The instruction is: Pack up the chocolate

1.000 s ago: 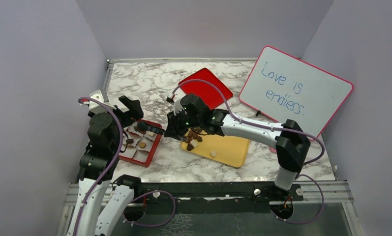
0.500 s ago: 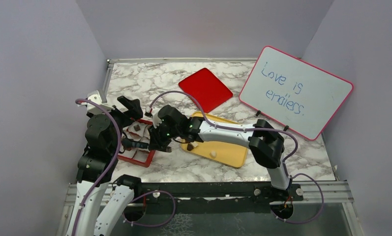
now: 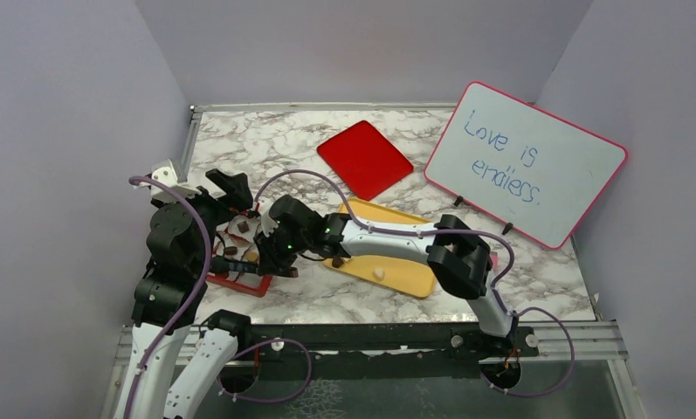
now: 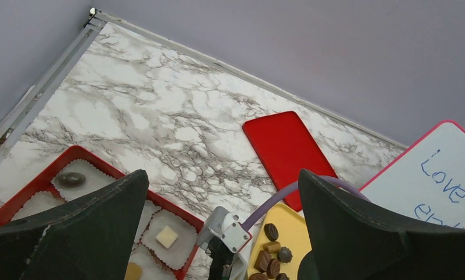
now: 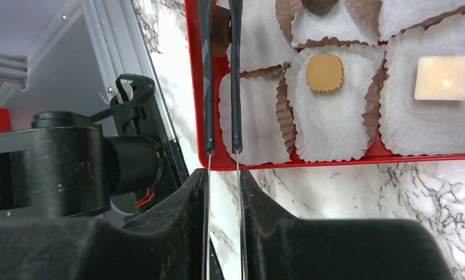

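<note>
While your right jaws pinch the tweezers on a brown chocolate, lower it squarely into an empty front-row paper cup; left jaws gape wide, empty.

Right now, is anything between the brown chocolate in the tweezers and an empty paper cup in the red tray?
Nothing visible does. The brown chocolate sits between the prongs of the black tweezers in the right hand, over the red plastic tray. The white paper cup below the prongs is empty.

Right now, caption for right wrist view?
Right gripper holds tweezers over red tray, brown chocolate between the tines.
</note>
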Robot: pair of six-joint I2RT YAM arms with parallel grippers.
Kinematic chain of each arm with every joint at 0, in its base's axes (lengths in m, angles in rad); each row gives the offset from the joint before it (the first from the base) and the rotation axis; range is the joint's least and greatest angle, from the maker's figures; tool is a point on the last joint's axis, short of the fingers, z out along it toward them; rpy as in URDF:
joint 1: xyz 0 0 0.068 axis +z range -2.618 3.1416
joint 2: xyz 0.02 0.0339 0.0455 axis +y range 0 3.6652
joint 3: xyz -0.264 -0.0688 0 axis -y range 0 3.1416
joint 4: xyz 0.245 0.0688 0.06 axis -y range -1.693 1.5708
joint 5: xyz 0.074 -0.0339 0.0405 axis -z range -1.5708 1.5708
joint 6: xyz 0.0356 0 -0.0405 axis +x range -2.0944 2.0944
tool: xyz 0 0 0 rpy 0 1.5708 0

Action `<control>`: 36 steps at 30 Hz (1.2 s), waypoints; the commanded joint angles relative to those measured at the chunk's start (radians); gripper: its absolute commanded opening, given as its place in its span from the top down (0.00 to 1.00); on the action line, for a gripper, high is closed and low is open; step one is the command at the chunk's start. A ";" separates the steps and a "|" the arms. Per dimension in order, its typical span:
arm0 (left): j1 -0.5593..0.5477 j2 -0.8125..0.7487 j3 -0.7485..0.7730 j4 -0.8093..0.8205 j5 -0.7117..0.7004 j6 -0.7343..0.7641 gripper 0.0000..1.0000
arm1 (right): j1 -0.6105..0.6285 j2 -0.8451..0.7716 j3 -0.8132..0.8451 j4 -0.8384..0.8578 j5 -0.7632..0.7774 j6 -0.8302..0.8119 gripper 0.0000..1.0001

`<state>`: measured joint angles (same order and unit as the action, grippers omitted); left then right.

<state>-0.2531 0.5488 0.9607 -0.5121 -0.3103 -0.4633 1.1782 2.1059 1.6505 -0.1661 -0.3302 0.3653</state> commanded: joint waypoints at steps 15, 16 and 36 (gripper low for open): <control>-0.017 -0.020 0.019 0.006 -0.037 0.016 0.01 | 0.018 0.066 0.098 -0.049 0.033 -0.040 0.63; -0.017 -0.026 0.014 0.006 -0.039 0.014 0.01 | 0.018 0.069 0.111 -0.060 0.039 -0.045 0.62; -0.018 -0.051 -0.012 0.021 -0.022 0.022 0.01 | 0.012 -0.039 0.059 -0.084 0.194 -0.141 0.60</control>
<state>-0.2646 0.5114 0.9569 -0.5133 -0.3264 -0.4591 1.1893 2.1452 1.7714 -0.2890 -0.1947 0.2737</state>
